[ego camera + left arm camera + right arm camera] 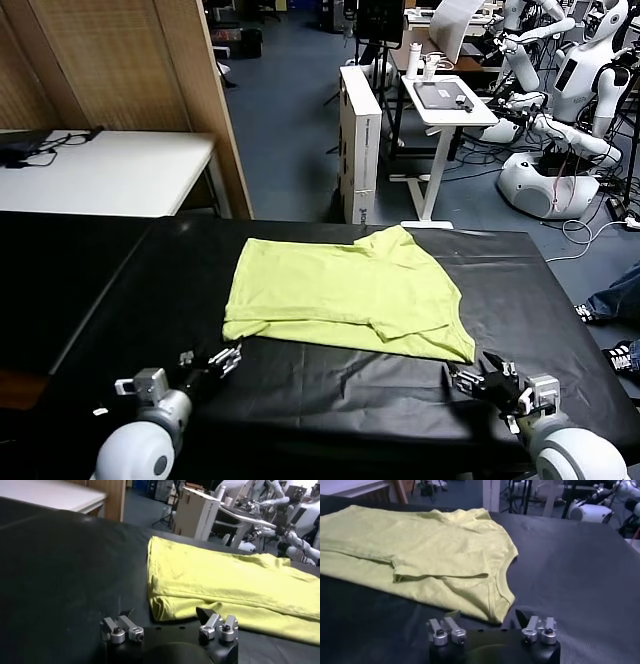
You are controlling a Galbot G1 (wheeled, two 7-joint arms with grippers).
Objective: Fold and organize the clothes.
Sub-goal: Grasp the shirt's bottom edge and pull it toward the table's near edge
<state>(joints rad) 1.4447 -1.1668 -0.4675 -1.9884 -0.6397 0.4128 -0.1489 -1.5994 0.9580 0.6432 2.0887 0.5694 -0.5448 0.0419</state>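
Black worktop (120, 300) carries the folded lime T-shirt (345, 292) at centre; left tool (222, 359) and right tool (478, 381) sit near its front corners. Left wrist: open, empty left tool (170, 628) just short of the fold. Right wrist: open, empty right tool (491, 628) by the neckline.

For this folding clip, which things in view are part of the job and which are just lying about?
Part of the job:
- lime T-shirt, partly folded on the black table
- left gripper, open, near its left corner
- right gripper, open, near its right corner

Just lying about:
- white table
- cardboard box
- white stand
- other robots
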